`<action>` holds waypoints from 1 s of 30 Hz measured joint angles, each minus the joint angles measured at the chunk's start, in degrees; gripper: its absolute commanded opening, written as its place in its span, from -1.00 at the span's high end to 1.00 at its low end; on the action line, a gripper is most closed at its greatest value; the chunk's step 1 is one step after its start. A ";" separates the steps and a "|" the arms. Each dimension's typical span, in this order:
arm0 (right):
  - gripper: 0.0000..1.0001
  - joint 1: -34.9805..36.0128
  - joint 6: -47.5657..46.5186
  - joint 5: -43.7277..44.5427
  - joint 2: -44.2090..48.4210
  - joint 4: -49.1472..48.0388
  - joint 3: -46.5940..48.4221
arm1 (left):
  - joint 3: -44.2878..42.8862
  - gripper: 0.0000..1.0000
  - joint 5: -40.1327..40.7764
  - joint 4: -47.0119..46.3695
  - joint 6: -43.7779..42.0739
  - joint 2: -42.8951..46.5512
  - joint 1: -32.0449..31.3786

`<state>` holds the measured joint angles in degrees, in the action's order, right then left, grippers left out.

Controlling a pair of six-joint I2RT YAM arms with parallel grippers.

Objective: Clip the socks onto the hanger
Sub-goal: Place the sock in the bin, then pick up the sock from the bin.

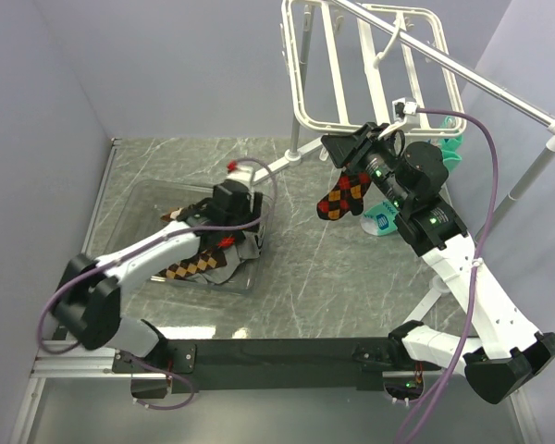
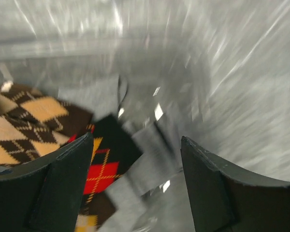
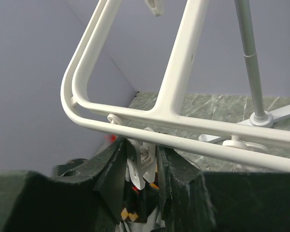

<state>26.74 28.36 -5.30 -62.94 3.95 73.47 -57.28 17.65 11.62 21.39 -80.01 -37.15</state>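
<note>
The white hanger hangs at the back right. My right gripper is at its front rim, shut on a white clip under the rim bar. An argyle sock hangs below that clip and shows between the fingers in the right wrist view. Mint-green socks show behind the right arm and lower. My left gripper is open and empty inside a clear bin, over several argyle socks. A black-and-red one lies between its fingers; this view is blurred.
The clear plastic bin sits on the grey marble table at the left. A silver pole stand carries the hanger, with its white feet on the table. Grey walls close the left and back.
</note>
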 measured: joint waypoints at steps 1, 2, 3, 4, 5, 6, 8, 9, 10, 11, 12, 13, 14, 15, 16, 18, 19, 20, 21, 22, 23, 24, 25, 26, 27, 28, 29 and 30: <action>1.00 0.00 -0.17 0.15 0.00 0.11 0.00 | -0.57 -0.55 0.09 1.25 -1.73 -2.01 -0.57; 1.00 0.00 -0.35 0.28 0.02 0.20 0.00 | -1.05 -0.54 0.22 3.04 -3.93 -4.13 -0.98; 1.00 0.00 -0.55 0.46 0.02 0.28 0.00 | -1.18 -0.53 0.37 4.09 -5.22 -5.25 -1.05; 1.00 0.00 -0.74 0.68 0.02 0.37 0.00 | -1.22 -0.52 0.72 5.38 -6.64 -6.25 -1.07; 1.00 0.00 -0.87 0.83 0.02 0.42 0.00 | -1.22 -0.50 1.03 6.54 -7.91 -6.93 -1.07; 1.00 0.00 -1.01 0.96 0.02 0.48 0.00 | -1.22 -0.49 1.40 7.56 -8.96 -7.26 -1.05; 1.00 0.00 -1.22 1.22 0.02 0.66 0.00 | -1.22 -0.48 1.86 8.57 -10.91 -7.26 -1.03; 1.00 0.00 -1.27 1.27 0.02 0.79 0.00 | -1.25 -0.48 1.99 8.55 -11.72 -7.23 -1.07; 1.00 0.00 -1.29 1.29 0.02 0.85 0.00 | -1.22 -0.48 2.10 8.55 -12.46 -7.23 -1.18; 1.00 0.00 -1.31 1.31 0.00 0.90 0.00 | -1.22 -0.47 2.19 8.61 -13.11 -7.23 -1.33; 1.00 0.00 -1.38 1.33 0.00 0.98 0.00 | -1.18 -0.48 2.23 8.61 -13.84 -7.23 -1.62; 1.00 0.00 -1.44 1.36 -0.02 1.05 0.00 | -1.18 -0.48 2.32 8.59 -14.32 -7.23 -1.86; 1.00 0.00 -1.44 1.36 -0.04 1.11 0.00 | -1.18 -0.47 2.36 8.59 -14.80 -7.23 -2.19; 1.00 0.00 -1.44 1.36 -0.11 1.18 0.00 | -1.18 -0.46 2.43 8.61 -15.08 -7.28 -2.51; 1.00 0.00 -1.44 1.38 -0.17 1.20 0.00 | -1.18 -0.46 2.58 8.59 -15.32 -7.41 -2.80; 1.00 0.00 -1.46 1.42 -0.26 1.25 0.00 | -1.18 -0.44 3.28 8.48 -15.76 -8.13 -3.23; 1.00 0.00 -1.49 1.44 -0.26 1.29 0.00 | -1.18 -0.43 3.50 8.48 -15.82 -8.72 -3.34; 1.00 0.00 -1.53 1.46 -0.26 1.29 0.00 | -1.18 -0.42 3.82 8.50 -15.80 -9.33 -3.39; 1.00 0.00 -1.64 1.49 -0.26 1.27 0.00 | -1.18 -0.42 3.98 8.50 -15.82 -9.60 -3.39; 1.00 0.00 -1.66 1.49 -0.26 1.27 0.00 | -1.09 -0.39 4.46 8.48 -15.78 -10.43 -3.37; 1.00 0.00 -1.68 1.49 -0.26 1.29 0.00 | -1.01 -0.38 4.70 8.48 -15.76 -10.84 -3.37; 1.00 0.00 -1.70 1.49 -0.26 1.29 0.00 | -0.85 -0.37 4.81 8.46 -15.76 -11.19 -3.32; 1.00 0.00 -1.70 1.51 -0.26 1.29 0.00 | -0.72 -0.35 4.98 8.48 -15.76 -11.43 -3.32; 1.00 0.00 -1.70 1.51 -0.26 1.29 0.00 | -0.50 -0.32 5.25 8.33 -15.76 -11.65 -3.32; 1.00 0.00 -1.73 1.49 -0.26 1.29 0.00 | -0.35 -0.29 5.46 8.33 -15.74 -11.74 -3.34; 1.00 0.00 -1.73 1.49 -0.26 1.29 0.00 | -0.15 -0.27 5.81 8.31 -15.69 -11.80 -3.32; 1.00 0.00 -1.73 1.49 -0.26 1.29 0.00 | -0.11 -0.23 6.10 8.35 -15.72 -11.93 -3.32; 1.00 0.00 -1.73 1.49 -0.28 1.29 0.00 | -0.11 -0.22 6.23 8.22 -15.69 -12.20 -3.32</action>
<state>26.74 26.63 -3.81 -63.22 5.23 73.47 -57.39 23.88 19.84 5.69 -92.20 -40.47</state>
